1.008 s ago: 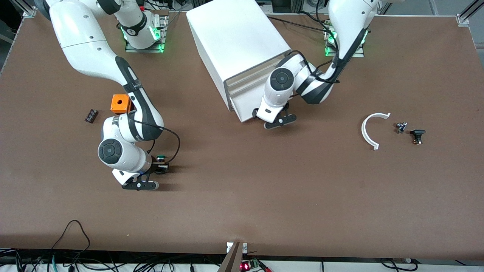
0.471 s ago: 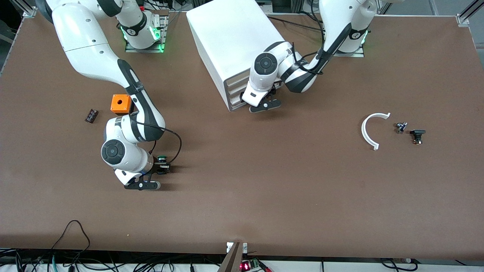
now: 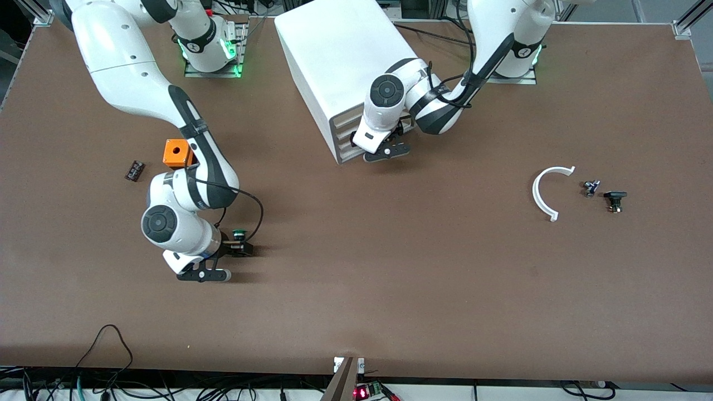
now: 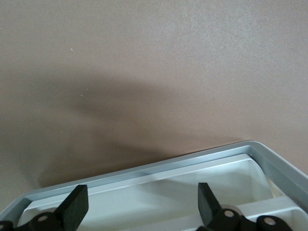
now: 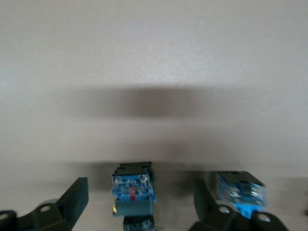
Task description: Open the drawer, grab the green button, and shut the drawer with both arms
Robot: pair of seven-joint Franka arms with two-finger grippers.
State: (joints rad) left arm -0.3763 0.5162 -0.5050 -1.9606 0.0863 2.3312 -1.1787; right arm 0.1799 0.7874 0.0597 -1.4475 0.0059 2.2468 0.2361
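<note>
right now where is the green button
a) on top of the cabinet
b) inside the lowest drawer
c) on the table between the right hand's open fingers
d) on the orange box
c: the green button sits on the table between the open fingers of the right hand, well away from the cabinet, where the left hand is at the closed drawer.

Two white arms [image 3: 133, 72] [image 3: 490, 39], one white cabinet [image 3: 345, 61], one orange box [image 3: 177, 153], one green-capped button [image 3: 239, 233], one white curved piece [image 3: 543, 192], three small dark parts [image 3: 134, 170] [image 3: 590, 187] [image 3: 615, 199]
</note>
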